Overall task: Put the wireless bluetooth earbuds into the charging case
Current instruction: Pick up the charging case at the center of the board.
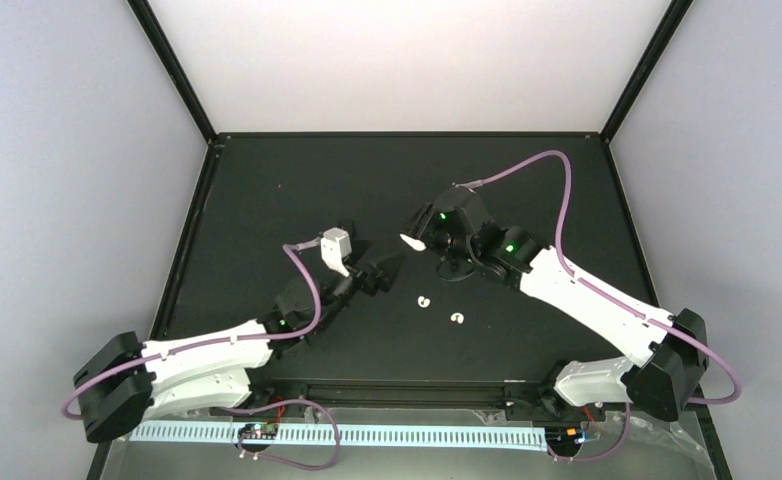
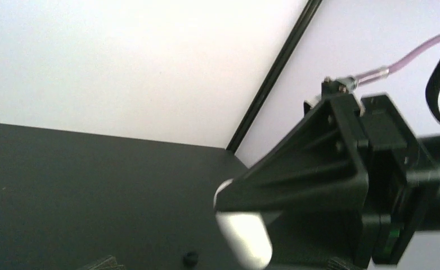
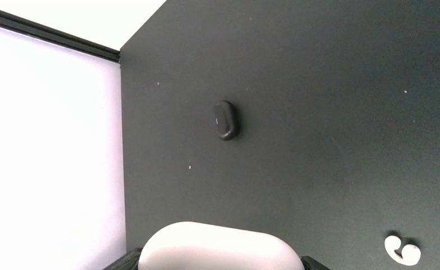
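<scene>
My right gripper (image 1: 419, 238) is shut on the white charging case (image 1: 411, 241), held above the middle of the black mat. In the right wrist view the case (image 3: 220, 247) fills the gap between the jaws (image 3: 218, 264); whether its lid is open does not show. Two white curled earbuds (image 1: 423, 300) (image 1: 457, 319) lie on the mat in front of it; one earbud (image 3: 402, 250) shows at the right wrist view's lower right. A black earbud (image 3: 225, 120) lies apart on the mat. My left gripper (image 1: 385, 268) stands open and empty, facing the case (image 2: 245, 239). A small black earbud (image 2: 190, 259) lies below.
The black mat (image 1: 297, 190) is ringed by a low black frame, with white walls close behind and at the sides. A corner post (image 2: 274, 73) rises at the back. The right arm's purple cable (image 1: 547, 160) loops above the mat.
</scene>
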Available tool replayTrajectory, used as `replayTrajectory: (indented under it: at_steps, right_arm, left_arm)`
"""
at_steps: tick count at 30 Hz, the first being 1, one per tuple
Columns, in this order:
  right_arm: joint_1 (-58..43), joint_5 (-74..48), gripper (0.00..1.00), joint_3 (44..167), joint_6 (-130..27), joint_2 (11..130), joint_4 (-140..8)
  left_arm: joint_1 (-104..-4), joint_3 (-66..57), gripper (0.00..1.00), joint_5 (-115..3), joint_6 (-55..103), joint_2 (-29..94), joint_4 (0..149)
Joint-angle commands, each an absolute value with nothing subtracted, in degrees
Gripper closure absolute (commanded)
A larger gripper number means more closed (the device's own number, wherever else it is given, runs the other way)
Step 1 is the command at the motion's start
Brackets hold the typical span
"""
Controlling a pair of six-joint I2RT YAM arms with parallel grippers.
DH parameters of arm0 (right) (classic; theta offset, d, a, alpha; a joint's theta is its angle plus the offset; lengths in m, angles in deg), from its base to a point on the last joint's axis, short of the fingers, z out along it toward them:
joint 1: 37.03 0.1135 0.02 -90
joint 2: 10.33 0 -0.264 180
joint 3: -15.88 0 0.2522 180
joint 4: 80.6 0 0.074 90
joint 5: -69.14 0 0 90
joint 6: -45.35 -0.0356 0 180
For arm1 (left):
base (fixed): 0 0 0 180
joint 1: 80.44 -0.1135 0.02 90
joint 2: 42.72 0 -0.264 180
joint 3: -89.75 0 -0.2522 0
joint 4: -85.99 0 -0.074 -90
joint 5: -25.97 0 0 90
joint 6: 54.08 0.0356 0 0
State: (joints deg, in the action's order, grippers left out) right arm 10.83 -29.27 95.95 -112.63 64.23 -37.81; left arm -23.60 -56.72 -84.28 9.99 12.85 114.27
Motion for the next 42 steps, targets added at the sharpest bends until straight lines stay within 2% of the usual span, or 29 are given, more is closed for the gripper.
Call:
replayTrajectory:
  at_steps: [1, 9, 22, 42]
  right_arm:
    - [10.5, -28.7, 0.44, 95.8, -113.2, 63.1, -39.1]
    - [9.8, -29.1, 0.44, 95.7, -112.8, 62.0, -39.1]
    - [9.2, -28.2, 0.44, 96.4, -112.3, 60.9, -39.7]
    - [9.2, -25.5, 0.44, 98.4, -113.2, 59.1, -39.7]
  left_arm:
    - [-22.9, -50.4, 0.03, -87.3, 9.2, 18.5, 121.0]
    - [-22.8, -45.4, 0.1, -87.1, 7.2, 23.8, 118.6]
    - [-22.6, -51.1, 0.11, -89.1, 3.8, 19.7, 117.9]
    - [-22.6, -44.6, 0.18, -86.9, 4.3, 27.9, 125.2]
